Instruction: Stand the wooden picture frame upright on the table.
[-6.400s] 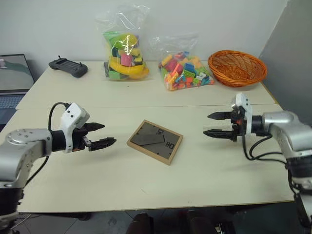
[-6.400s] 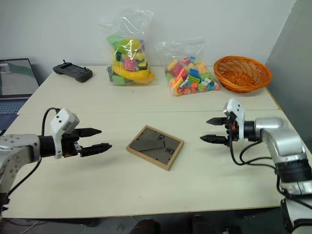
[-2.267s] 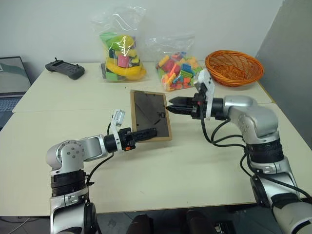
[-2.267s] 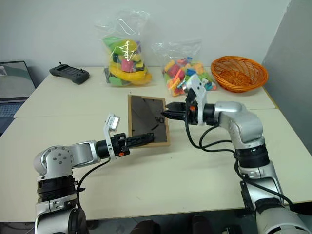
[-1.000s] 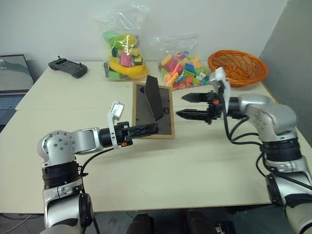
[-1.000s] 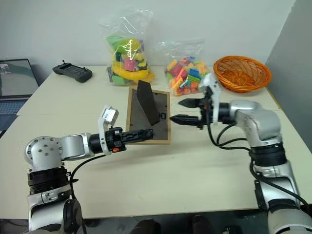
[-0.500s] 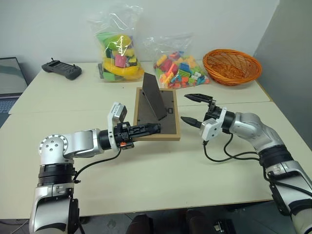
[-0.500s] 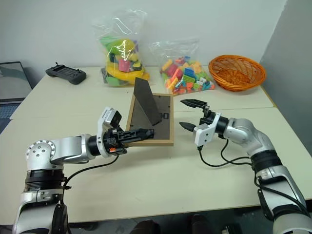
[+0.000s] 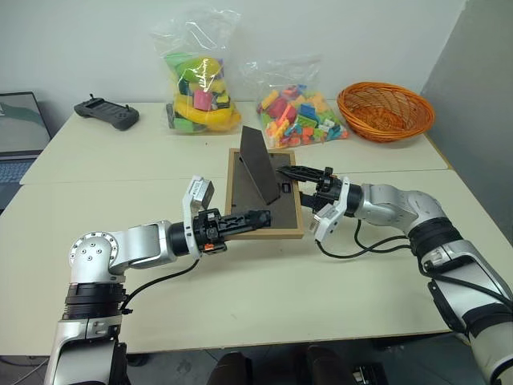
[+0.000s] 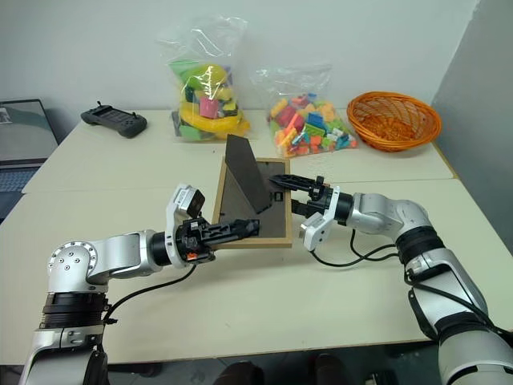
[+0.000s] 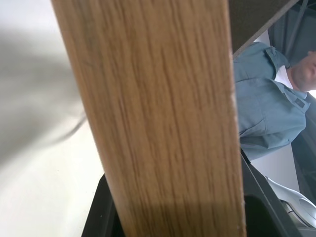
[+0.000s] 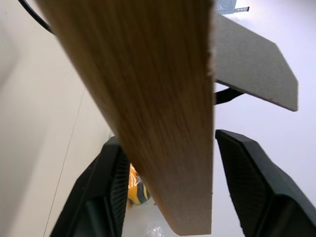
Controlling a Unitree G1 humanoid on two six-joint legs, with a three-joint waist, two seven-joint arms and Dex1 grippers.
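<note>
Right gripper (image 9: 309, 188) has come in from beside the wooden picture frame (image 9: 265, 195) and now straddles its right edge, one finger on each side; right wrist view shows the wood edge (image 12: 148, 98) between both black fingers (image 12: 256, 182) with small gaps either side, so not clearly clamped. Left gripper (image 9: 255, 217) still pinches the frame's lower-left corner, fingers closed on the wood rail; left wrist view has the rail (image 11: 163, 118) running up between its fingers. Frame is held off the table (image 9: 240, 289) at the middle of the near section, just in front of the seam, back panel facing the camera, tilted back. Long axis runs roughly vertical in the head views, top edge toward the bags. Fold-out stand (image 9: 258, 164) is swung out from the back panel and sticks up as a dark wedge. No readable writing or brand anywhere. Left wrist view catches a person in a blue shirt (image 11: 266, 108) past the frame; head views don't. Head views show the bag of yellow and green toys (image 9: 199, 80), bag of coloured blocks (image 9: 298, 108), orange wicker basket (image 9: 386, 111), black controller (image 9: 106, 112) and laptop (image 9: 18, 128) along the far and left side.
</note>
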